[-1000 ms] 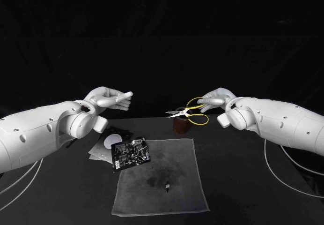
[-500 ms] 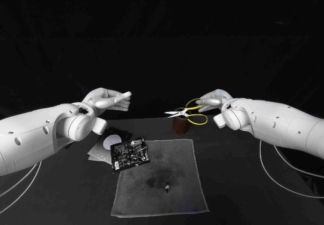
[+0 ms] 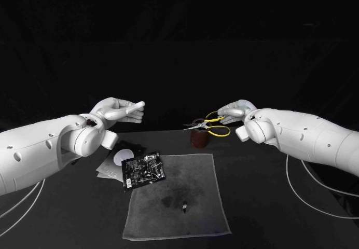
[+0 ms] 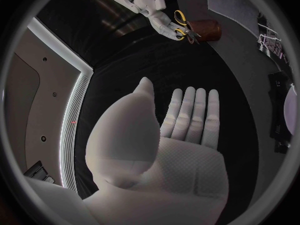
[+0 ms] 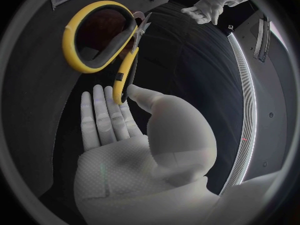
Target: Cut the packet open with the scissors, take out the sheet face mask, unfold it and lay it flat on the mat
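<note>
Here we noted the right hand (image 3: 233,111) clamped on the scissors (image 3: 209,124) above the cup (image 3: 199,138). Left hand (image 3: 118,110) was raised, empty, fingers extended. Packet (image 3: 143,168) lay across the far left corner of the mat (image 3: 187,207).

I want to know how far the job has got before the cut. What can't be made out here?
- Packet: whether it is already cut open; too small and dark in the head view.
- Speck on the mat: too small to identify in the head view.
- Pale sheets: partly covered by the packet.
- Scissors: whether the blades are open or closed; too small in the head view.
</note>
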